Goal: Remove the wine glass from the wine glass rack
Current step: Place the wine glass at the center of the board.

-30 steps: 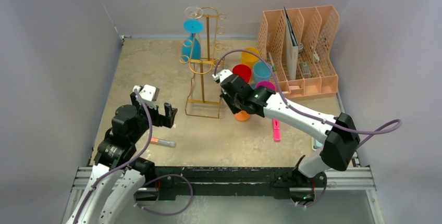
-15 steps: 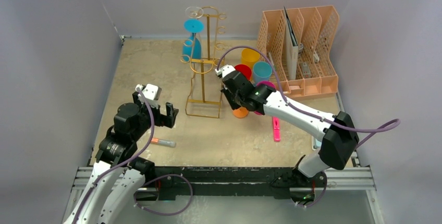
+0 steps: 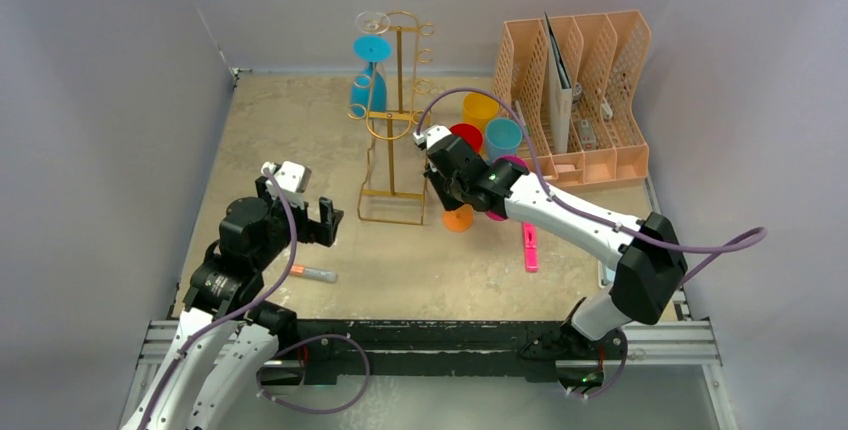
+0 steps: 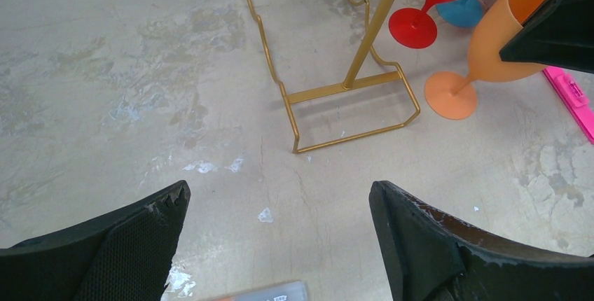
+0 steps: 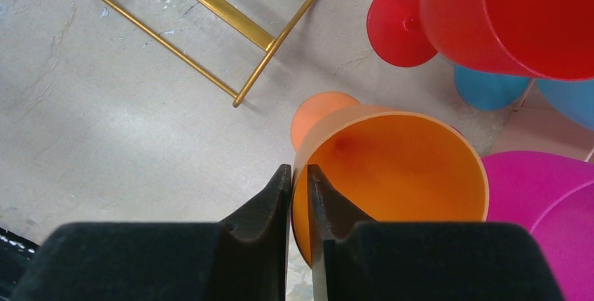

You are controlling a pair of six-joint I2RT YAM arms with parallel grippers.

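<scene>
Left gripper is hanging above the bare table with its jaws spread wide and nothing lying between them, its fingers pointing toward the foot of the wine glass rack. Just near of that arm, an orange-and-grey marker is lying flat on the surface. Moving right, the gold wire rack is standing upright on its rectangular base. A blue wine glass is hanging upside down from a hook on the rack's left side, and a clear glass is sitting inverted at the very top. Just right of the base, the orange wine glass is standing off the rack with its foot on the table. The right gripper is reaching down over it with the rim running through a narrow slit between the fingers, one finger inside the bowl and one outside; whether they are pinching the rim or only straddling it I cannot tell. Behind and right of the orange glass, a red glass, a yellow one, a teal one and a magenta one are crowding together. A pink highlighter is lying nearer the arms, and a peach file organiser is standing at the far right.
</scene>
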